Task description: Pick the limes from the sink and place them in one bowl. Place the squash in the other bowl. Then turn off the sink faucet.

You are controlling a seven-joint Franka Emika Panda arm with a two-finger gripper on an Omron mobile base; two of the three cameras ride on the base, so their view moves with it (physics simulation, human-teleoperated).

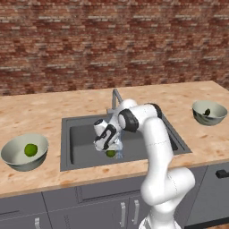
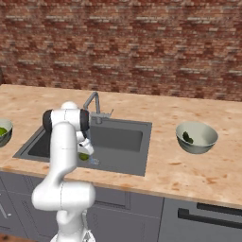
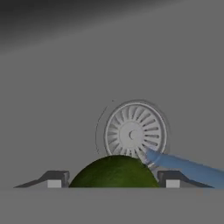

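Note:
In the dark grey sink [image 1: 80, 138] [image 2: 120, 137] my gripper [image 1: 110, 150] [image 2: 84, 154] [image 3: 113, 181] reaches down near the front wall. Its two fingertips [image 3: 54, 179] press against the sides of a green lime [image 1: 110, 154] [image 2: 83, 157] [image 3: 113, 173] on the basin floor. A second lime [image 1: 30, 149] [image 2: 2, 131] lies in the left bowl [image 1: 13, 156] [image 2: 6, 134]. The dark squash [image 1: 207, 112] [image 2: 187, 137] lies in the right bowl [image 1: 214, 117] [image 2: 203, 142]. The faucet [image 1: 116, 98] [image 2: 93, 103] stands behind the basin, and a blue water stream [image 3: 188, 166] falls by the drain [image 3: 133, 133].
The wooden counter [image 1: 44, 112] [image 2: 189, 175] surrounds the sink, with a brick wall [image 1: 112, 40] behind it. Grey cabinet fronts [image 1: 89, 210] run below the counter edge. My own arm [image 1: 152, 134] leans over the sink's front right rim.

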